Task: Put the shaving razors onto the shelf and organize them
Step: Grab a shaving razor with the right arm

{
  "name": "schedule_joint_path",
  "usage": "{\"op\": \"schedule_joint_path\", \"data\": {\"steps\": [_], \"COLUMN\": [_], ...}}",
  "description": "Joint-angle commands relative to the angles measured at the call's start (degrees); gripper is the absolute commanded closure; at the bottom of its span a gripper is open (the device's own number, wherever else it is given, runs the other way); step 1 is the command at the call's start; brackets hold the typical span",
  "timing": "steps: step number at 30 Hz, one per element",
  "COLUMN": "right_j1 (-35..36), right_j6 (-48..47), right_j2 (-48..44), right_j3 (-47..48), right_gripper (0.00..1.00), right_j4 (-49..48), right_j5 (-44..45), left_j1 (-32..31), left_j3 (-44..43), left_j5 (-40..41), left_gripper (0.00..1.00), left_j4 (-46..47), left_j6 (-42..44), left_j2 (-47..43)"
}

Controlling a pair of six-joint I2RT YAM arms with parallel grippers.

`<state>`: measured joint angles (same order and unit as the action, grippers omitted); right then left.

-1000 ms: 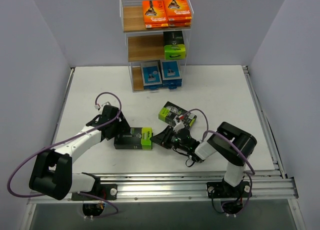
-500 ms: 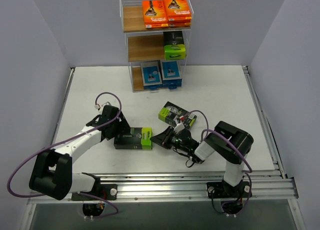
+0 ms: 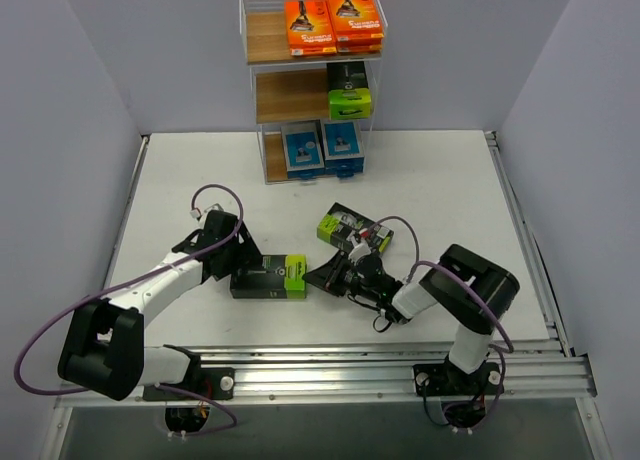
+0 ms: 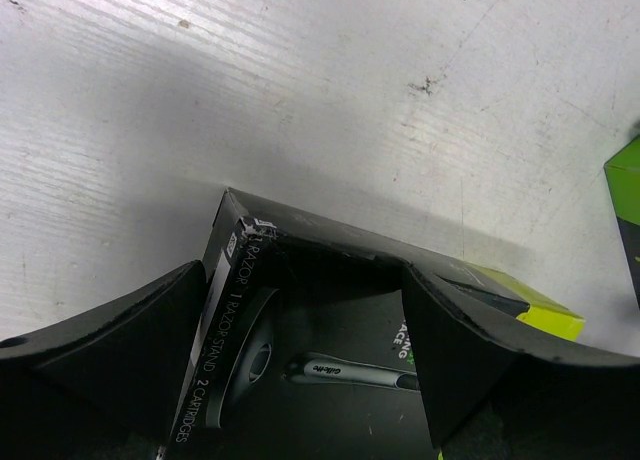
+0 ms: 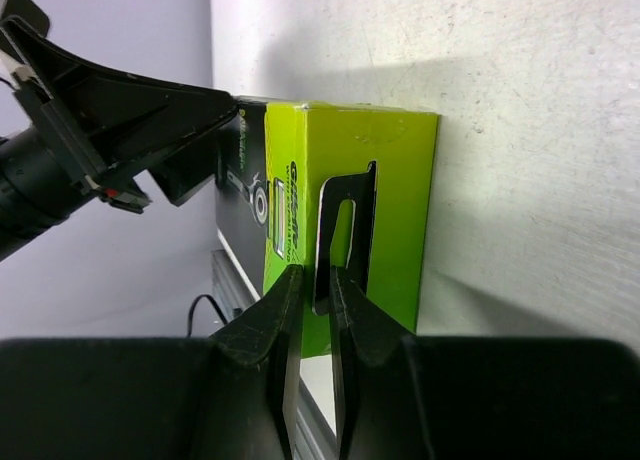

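A black razor pack with a lime-green top (image 3: 268, 277) lies on the table between my two arms. My left gripper (image 3: 240, 270) stands open over its black end. In the left wrist view the pack (image 4: 330, 330) fills the space between the wide-apart fingers of that gripper (image 4: 303, 270). My right gripper (image 3: 318, 276) is at the lime end. In the right wrist view this gripper (image 5: 312, 275) is pinched shut on the pack's black hang tab (image 5: 345, 230). A second black-and-lime pack (image 3: 352, 230) lies just beyond. The shelf (image 3: 270, 38) stands at the back.
The shelf holds orange packs (image 3: 333, 22) on top, a black-and-lime pack (image 3: 349, 90) in the middle and blue-and-white packs (image 3: 322, 145) at the bottom. Grey walls close in both sides. A metal rail (image 3: 400, 365) runs along the near edge.
My right gripper's fingers have closed onto the hang tab of the near pack. The pack has shifted slightly to the right. The left gripper has stayed open in place.
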<state>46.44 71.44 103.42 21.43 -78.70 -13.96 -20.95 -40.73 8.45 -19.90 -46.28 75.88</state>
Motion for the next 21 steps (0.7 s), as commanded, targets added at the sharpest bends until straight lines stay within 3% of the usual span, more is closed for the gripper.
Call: {"op": "schedule_joint_path", "data": {"steps": [1, 7, 21], "right_j1": [-0.38, 0.41, 4.72], "right_j6": [-5.78, -14.21, -28.45], "right_j2": [-7.51, -19.38, -23.44], "right_j3": [2.73, 12.66, 34.36], "right_gripper": [1.00, 1.00, 1.00], "right_j4": [14.60, 36.13, 65.33], "right_j5": [1.91, 3.50, 5.96], "left_j1": [-0.50, -0.41, -0.67], "left_j3": [-0.22, -4.00, -2.34], "left_j5": [-2.82, -5.54, -10.62], "left_gripper": [0.13, 0.12, 0.12], "left_j4": [-2.77, -5.50, -2.34], "left_j6": [-0.39, -0.57, -1.26], "left_j2": [-1.08, -3.98, -5.12]}}
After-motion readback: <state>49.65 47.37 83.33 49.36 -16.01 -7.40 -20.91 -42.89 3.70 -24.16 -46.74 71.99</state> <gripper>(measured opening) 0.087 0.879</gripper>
